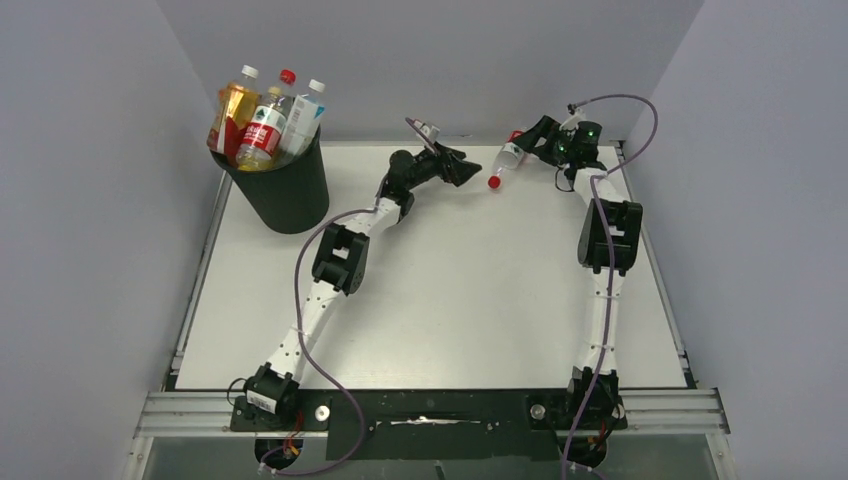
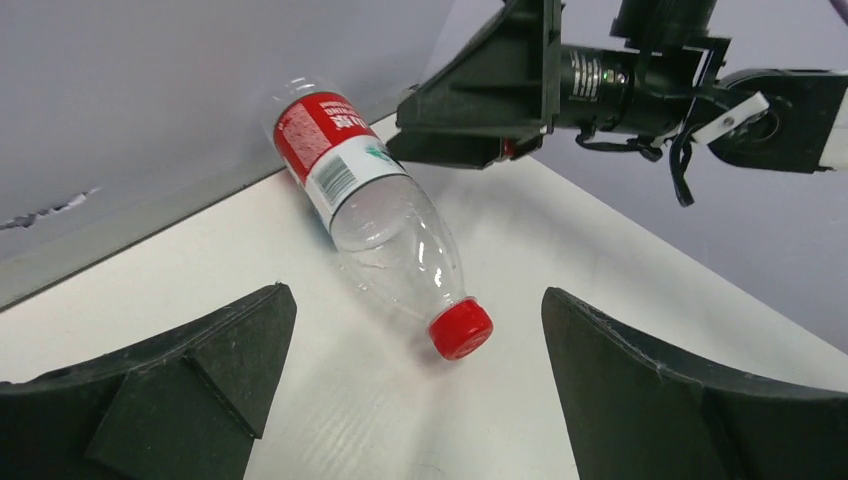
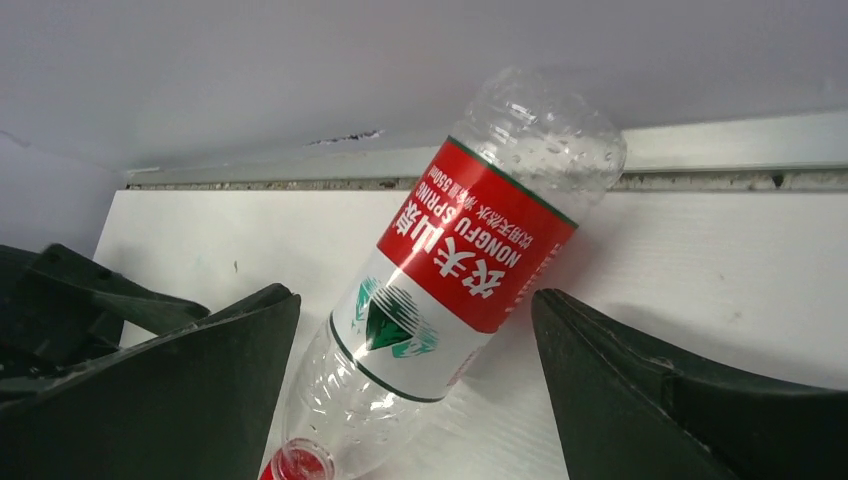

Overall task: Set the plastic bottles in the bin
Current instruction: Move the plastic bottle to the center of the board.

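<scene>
A clear plastic bottle point(image 1: 507, 158) with a red label and red cap lies on its side on the white table near the back wall. My right gripper point(image 1: 532, 140) is open around its labelled body point(image 3: 470, 250), with a gap showing beside the right finger point(image 3: 640, 390). My left gripper point(image 1: 468, 172) is open and faces the bottle's cap point(image 2: 461, 328) from the left, short of touching it. The black bin point(image 1: 285, 195) stands at the back left. Four bottles stick out of it: an amber one point(image 1: 235, 108), a red-labelled one point(image 1: 265, 130), a blue-white one point(image 1: 303, 118) and a red-capped one behind.
Grey walls close the table in at the back and on both sides, and the bottle lies close to the back wall's metal strip point(image 3: 700, 150). In the left wrist view the right gripper's black fingers point(image 2: 480, 100) hang over the far end of the bottle point(image 2: 370, 200).
</scene>
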Controlling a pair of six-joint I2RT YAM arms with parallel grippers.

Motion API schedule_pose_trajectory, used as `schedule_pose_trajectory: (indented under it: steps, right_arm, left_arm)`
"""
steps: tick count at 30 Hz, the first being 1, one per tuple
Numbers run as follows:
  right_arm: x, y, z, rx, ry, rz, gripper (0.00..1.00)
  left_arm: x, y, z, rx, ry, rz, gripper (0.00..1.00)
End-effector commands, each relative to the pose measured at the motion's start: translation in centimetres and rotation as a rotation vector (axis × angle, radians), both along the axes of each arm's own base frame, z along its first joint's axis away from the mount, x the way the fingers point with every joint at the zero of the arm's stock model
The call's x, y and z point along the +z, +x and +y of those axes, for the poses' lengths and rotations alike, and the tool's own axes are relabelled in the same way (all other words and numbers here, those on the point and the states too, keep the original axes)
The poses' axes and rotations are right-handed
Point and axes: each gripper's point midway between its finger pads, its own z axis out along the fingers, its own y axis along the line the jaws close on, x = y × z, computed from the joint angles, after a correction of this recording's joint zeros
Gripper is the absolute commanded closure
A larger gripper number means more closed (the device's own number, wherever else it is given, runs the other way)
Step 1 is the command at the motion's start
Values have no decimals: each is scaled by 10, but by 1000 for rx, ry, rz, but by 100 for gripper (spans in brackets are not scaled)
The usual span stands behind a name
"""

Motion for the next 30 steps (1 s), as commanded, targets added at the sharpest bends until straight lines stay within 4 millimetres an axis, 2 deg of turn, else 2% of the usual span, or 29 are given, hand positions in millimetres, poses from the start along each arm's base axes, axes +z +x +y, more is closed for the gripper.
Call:
schedule_pose_trajectory:
  steps: [1, 8, 15, 22, 24, 28, 30]
  right_arm:
    - [26, 15, 3, 2, -24, -49, 11]
    - [11, 23, 21, 20, -19, -47, 23]
    - [-4, 23, 39, 43, -14, -34, 25]
    - [-12, 19, 56, 91, -19, -38, 28]
    - [-11, 17, 66, 124, -28, -49, 28]
    - [-11, 10, 82, 179, -49, -60, 28]
    - [-13, 6, 90, 204, -46, -56, 28]
  left_arm:
    - [11, 8, 0, 25, -15, -30, 2]
    - [0, 6, 0, 29, -4, -26, 2]
    - [1, 14, 7, 56, -24, -47, 2]
    - [0, 5, 13, -8, -26, -56, 3]
    - [2, -4, 20, -67, -41, -53, 6]
    - [21, -21, 50, -151, -131, -19, 9]
    - [24, -28, 55, -181, -136, -13, 9]
